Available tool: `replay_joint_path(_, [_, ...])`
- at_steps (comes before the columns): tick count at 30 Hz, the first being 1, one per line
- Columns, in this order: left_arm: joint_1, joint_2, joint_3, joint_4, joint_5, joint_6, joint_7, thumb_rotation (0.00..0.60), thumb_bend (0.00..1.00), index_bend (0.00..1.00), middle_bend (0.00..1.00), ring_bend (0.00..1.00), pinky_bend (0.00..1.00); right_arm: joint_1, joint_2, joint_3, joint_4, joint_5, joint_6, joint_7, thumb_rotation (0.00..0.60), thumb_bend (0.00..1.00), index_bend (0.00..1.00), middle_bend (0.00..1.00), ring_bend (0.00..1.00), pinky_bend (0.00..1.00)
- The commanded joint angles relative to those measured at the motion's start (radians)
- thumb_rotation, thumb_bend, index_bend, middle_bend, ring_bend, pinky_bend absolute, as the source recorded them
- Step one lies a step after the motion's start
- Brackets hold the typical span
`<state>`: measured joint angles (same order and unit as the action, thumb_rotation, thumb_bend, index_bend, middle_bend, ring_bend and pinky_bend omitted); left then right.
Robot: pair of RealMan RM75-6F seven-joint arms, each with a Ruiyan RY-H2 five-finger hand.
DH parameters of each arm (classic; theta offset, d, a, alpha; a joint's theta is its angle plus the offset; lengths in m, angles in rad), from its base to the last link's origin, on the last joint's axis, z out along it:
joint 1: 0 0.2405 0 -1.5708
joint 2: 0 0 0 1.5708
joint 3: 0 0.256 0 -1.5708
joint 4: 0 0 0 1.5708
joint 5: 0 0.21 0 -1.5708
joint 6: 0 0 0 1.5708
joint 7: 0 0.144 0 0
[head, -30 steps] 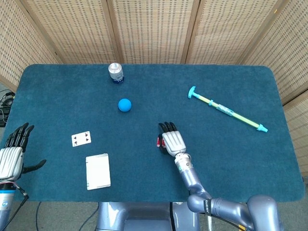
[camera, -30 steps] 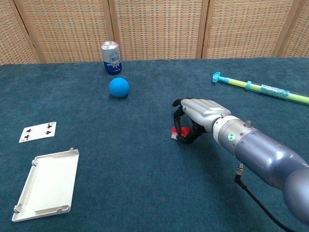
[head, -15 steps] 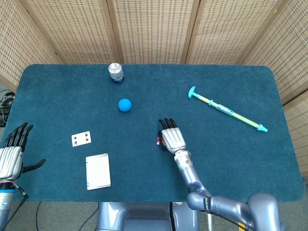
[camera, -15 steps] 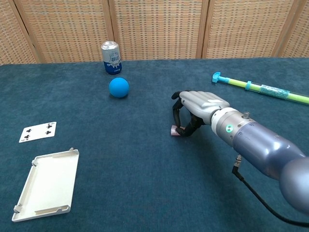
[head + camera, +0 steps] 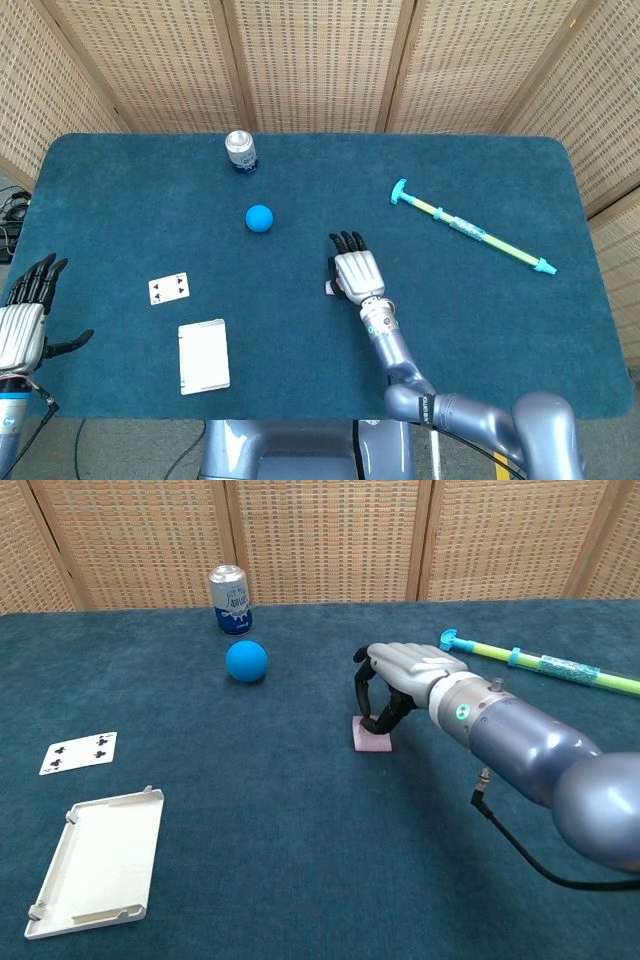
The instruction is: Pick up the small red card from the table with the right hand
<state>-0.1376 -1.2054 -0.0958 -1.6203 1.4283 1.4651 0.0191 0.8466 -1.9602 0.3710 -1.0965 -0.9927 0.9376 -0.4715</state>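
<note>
The small red card (image 5: 372, 736) hangs from my right hand (image 5: 400, 676), pinched by its top edge between the thumb and the curled fingers (image 5: 385, 712). Its pale pink face is turned toward the chest camera, and its lower edge sits just at or above the cloth. From above, only a pale sliver of the card (image 5: 329, 288) peeks out at the left of the right hand (image 5: 356, 273), near the table's middle. My left hand (image 5: 24, 322) hovers by the table's left edge with its fingers spread and nothing in it.
A drink can (image 5: 230, 600) and a blue ball (image 5: 246, 661) stand at the back. A playing card (image 5: 79, 752) and a white plastic tray (image 5: 96, 863) lie at the front left. A long yellow-green stick with blue ends (image 5: 470, 227) lies at the right.
My right hand has risen and moved toward the back of the table, taking the card with it. The card has tipped from its red side to its pale side. The left hand stays put.
</note>
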Motion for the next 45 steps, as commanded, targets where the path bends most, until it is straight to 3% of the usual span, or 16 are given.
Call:
replay_joint_path(1, [0.000,0.000,-0.001,0.001,-0.002,-0.001,0.001,0.600,0.15,0.00,0.00,0.00,0.08,0.017,0.007,0.018,0.006,0.007,-0.002,-0.002,0.600,0.69,0.66,0.16,0.00,0.00])
replay_joint_path(11, [0.000,-0.001,-0.003,0.001,-0.006,0.000,0.003,0.600,0.15,0.00,0.00,0.00,0.08,0.063,0.029,0.059,0.008,0.028,0.000,-0.010,0.600,0.69,0.66,0.16,0.00,0.00])
replay_joint_path(20, [0.000,0.000,-0.002,-0.001,-0.001,0.002,0.000,0.600,0.15,0.00,0.00,0.00,0.08,0.049,0.067,0.053,-0.055,0.024,0.037,0.007,0.600,0.66,0.63,0.15,0.00,0.00])
replay_joint_path(25, [0.003,0.004,0.001,-0.007,0.009,0.010,-0.004,0.600,0.15,0.00,0.00,0.00,0.08,-0.005,0.128,0.037,-0.155,0.016,0.050,0.079,0.600,0.47,0.56,0.13,0.00,0.00])
replay_joint_path(28, [0.005,0.006,0.004,-0.011,0.018,0.015,-0.004,0.600,0.15,0.00,0.00,0.00,0.08,-0.044,0.177,0.033,-0.223,0.013,0.050,0.139,0.600,0.43,0.56,0.12,0.00,0.00])
replay_joint_path(32, [0.008,0.007,0.011,-0.021,0.039,0.029,0.002,0.600,0.15,0.00,0.00,0.00,0.08,-0.101,0.260,0.020,-0.323,-0.012,0.064,0.211,0.600,0.42,0.57,0.13,0.00,0.00])
replay_joint_path(45, [0.029,0.016,0.027,-0.055,0.105,0.091,0.015,0.600,0.15,0.00,0.00,0.00,0.08,-0.227,0.463,-0.027,-0.588,-0.100,0.187,0.256,0.600,0.54,0.62,0.16,0.00,0.00])
